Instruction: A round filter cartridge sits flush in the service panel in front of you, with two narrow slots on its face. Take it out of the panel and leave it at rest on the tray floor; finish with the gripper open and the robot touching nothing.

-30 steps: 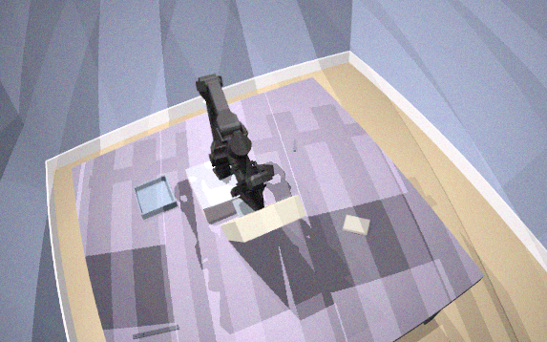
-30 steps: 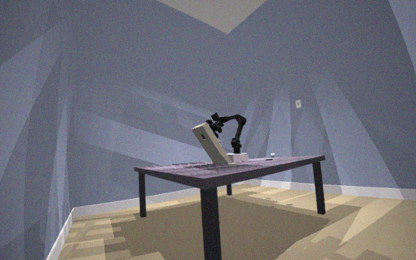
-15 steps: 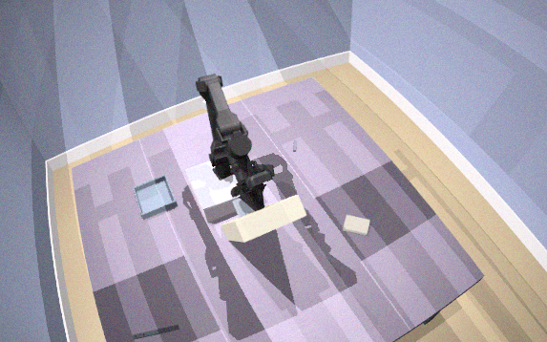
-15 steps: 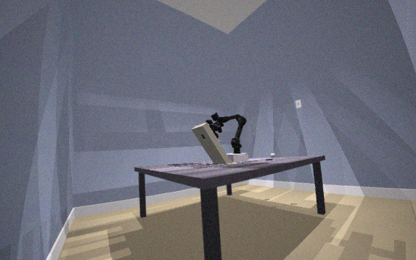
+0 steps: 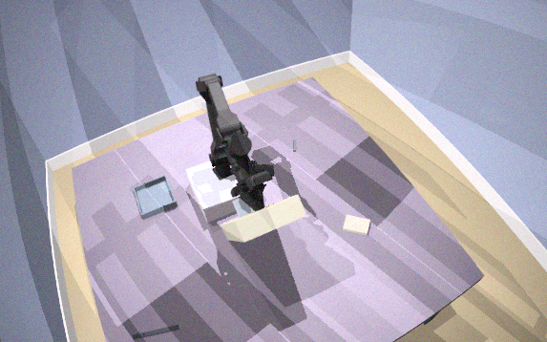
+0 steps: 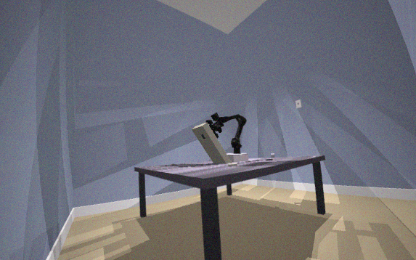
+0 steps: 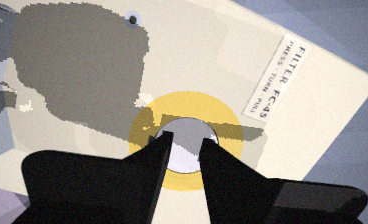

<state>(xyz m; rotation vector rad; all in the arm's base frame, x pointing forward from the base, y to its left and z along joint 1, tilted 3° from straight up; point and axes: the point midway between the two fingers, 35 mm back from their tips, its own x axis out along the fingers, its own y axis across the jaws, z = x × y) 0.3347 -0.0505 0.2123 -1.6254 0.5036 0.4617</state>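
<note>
The filter cartridge (image 7: pixel 184 162) shows in the wrist view as a pale round face inside a yellow ring (image 7: pixel 187 101) on the cream service panel (image 5: pixel 275 216) (image 6: pixel 210 145) (image 7: pixel 335 110). My gripper (image 5: pixel 261 205) (image 7: pixel 186 138) is at the panel's face, with its two black fingertips at opposite sides of the cartridge face, shut on the cartridge. The fingertips hide the slots. I cannot tell whether the cartridge stands out from the panel. The blue-grey tray (image 5: pixel 157 197) lies on the table, left of the panel in the top view, with nothing visible in it.
A white box (image 5: pixel 220 210) (image 6: pixel 239 157) stands beside the panel, under the arm, between panel and tray. A cream block (image 5: pixel 356 224), a small grey piece (image 5: pixel 294 145) and a dark bar (image 5: pixel 156 331) lie on the table. The panel leans and bears a printed label (image 7: pixel 272 75) and a screw (image 7: pixel 132 20).
</note>
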